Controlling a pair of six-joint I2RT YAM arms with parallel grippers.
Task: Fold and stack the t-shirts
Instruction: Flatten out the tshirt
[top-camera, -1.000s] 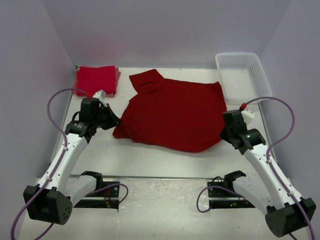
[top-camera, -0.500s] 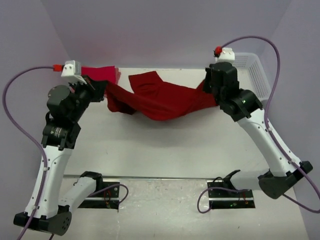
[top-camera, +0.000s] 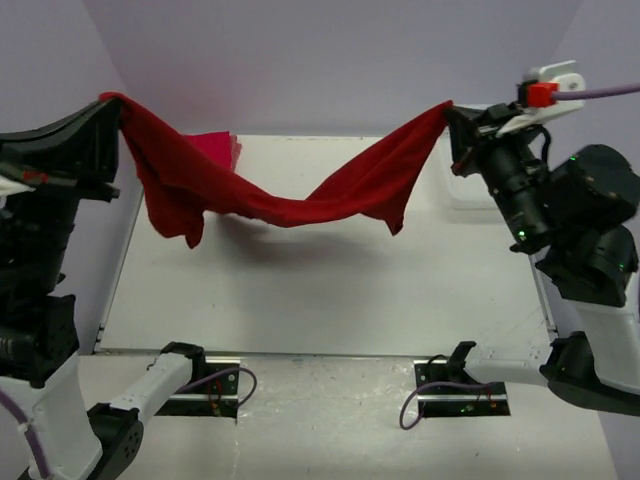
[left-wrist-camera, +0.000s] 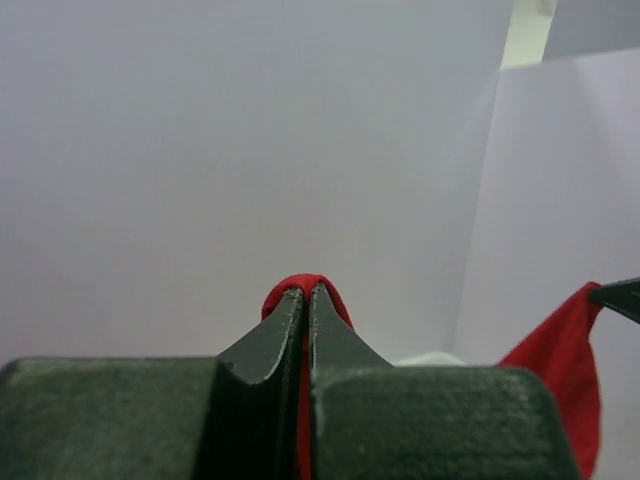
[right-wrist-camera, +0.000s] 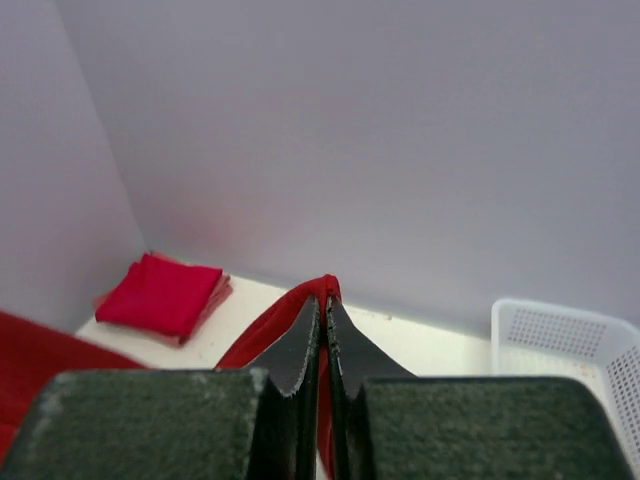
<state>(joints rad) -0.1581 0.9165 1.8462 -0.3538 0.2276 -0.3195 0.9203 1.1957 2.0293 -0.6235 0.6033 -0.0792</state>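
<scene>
A dark crimson t-shirt (top-camera: 300, 208) hangs in the air, stretched between both grippers and sagging in the middle above the table. My left gripper (top-camera: 112, 101) is shut on its left end, high at the left wall; red cloth (left-wrist-camera: 338, 303) loops over the closed tips (left-wrist-camera: 306, 291). My right gripper (top-camera: 451, 108) is shut on the other end, high at the right; cloth (right-wrist-camera: 262, 331) trails down and left from its tips (right-wrist-camera: 322, 301). A folded stack of bright red t-shirts (right-wrist-camera: 162, 295) lies in the far left corner, partly hidden behind the hanging t-shirt (top-camera: 222, 147).
A white lattice basket (right-wrist-camera: 568, 337) stands at the far right of the table, mostly hidden behind the right arm in the top view. Lilac walls close in the back and both sides. The arm bases (top-camera: 190, 375) sit at the near edge.
Both arms have risen from low above the table, and the left has swung outward. The crimson t-shirt, lying flat a second ago, now hangs off the table between them.
</scene>
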